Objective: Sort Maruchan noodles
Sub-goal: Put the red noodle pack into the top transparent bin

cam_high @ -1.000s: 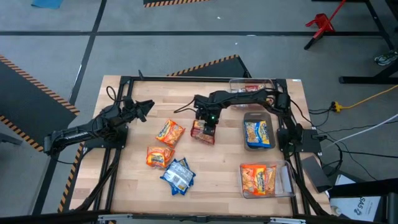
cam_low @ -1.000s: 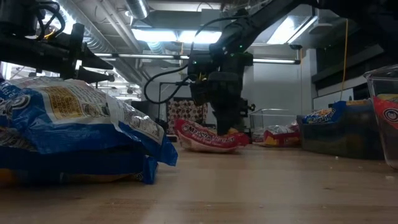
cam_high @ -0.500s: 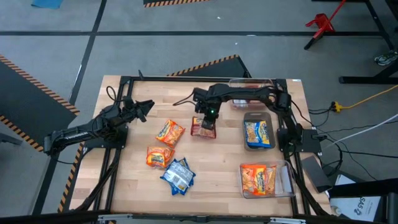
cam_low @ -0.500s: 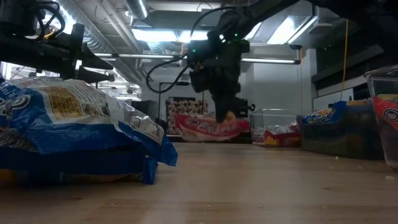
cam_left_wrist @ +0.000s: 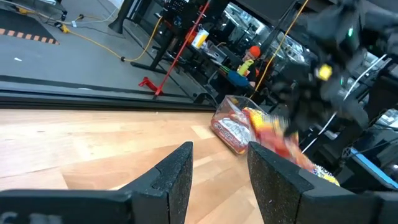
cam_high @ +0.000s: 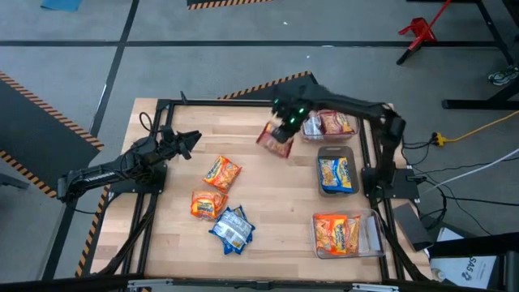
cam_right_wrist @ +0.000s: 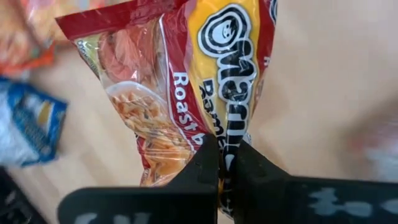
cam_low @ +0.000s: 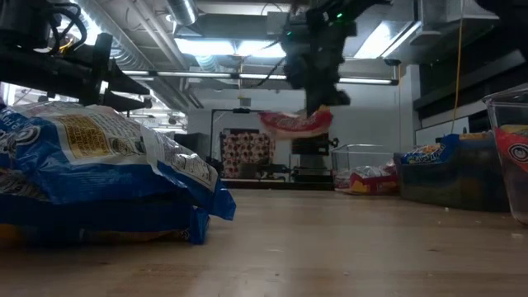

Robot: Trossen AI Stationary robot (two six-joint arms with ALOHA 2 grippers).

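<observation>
Above the table, right jaws [cam_high: 284, 128] clench one red packet [cam_high: 276, 139]; left jaws [cam_high: 188, 138] parted.

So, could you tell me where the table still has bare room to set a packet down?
Bare wood lies in the middle, between the orange packet and the blue-packet bin, and along the near edge between the blue packets and the orange-packet bin. It is crowded at the far right, where the right hand holds a red packet aloft beside the red-packet bin.
</observation>
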